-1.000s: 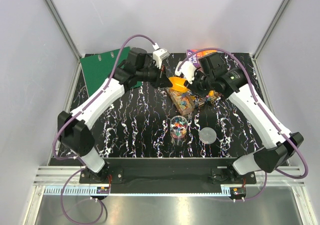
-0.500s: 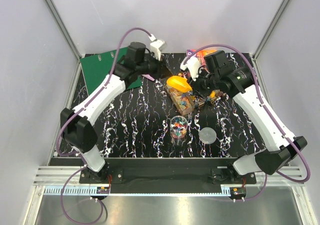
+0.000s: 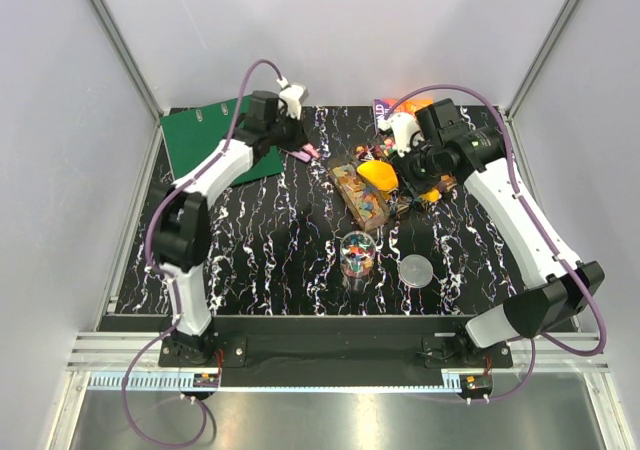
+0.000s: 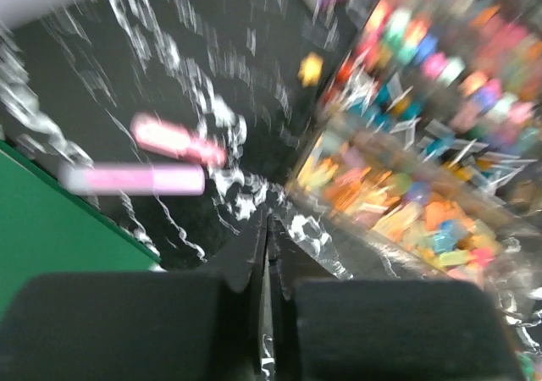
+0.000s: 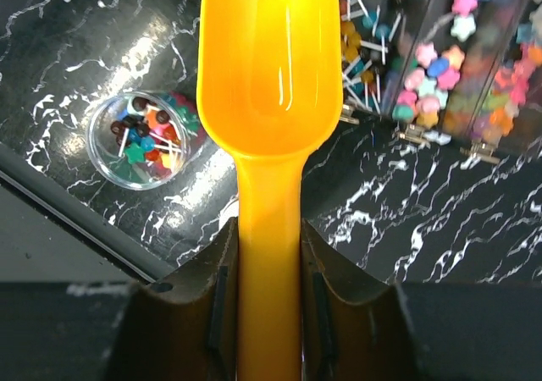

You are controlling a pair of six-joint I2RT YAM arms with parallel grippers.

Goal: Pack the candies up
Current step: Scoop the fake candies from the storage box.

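Black surface with white streaks, pale walls all around. Far back on the left, a green folder flat on the surface. Just past its edge, two pink pens side by side. Near the pens, the left fingers: closed tight together, nothing between them. Very blurry picture from that wrist camera.

Near the middle, toward the back, a long clear box full of the candies: tiny pink, blue, orange and green bits, some like little stars, some on thin white sticks. Over the far end of the box, a yellow scoop, smooth and shiny. Around the scoop's handle, the right fingers, one on each side, gripping it firmly.

Closer to the arms, a small clear cup, upright, with more candies of mixed colours inside. Just to the right of the cup, a round grey lid, flat on the surface and not touching the cup. At the back edge, behind the right arm, a purple pack, partly hidden.
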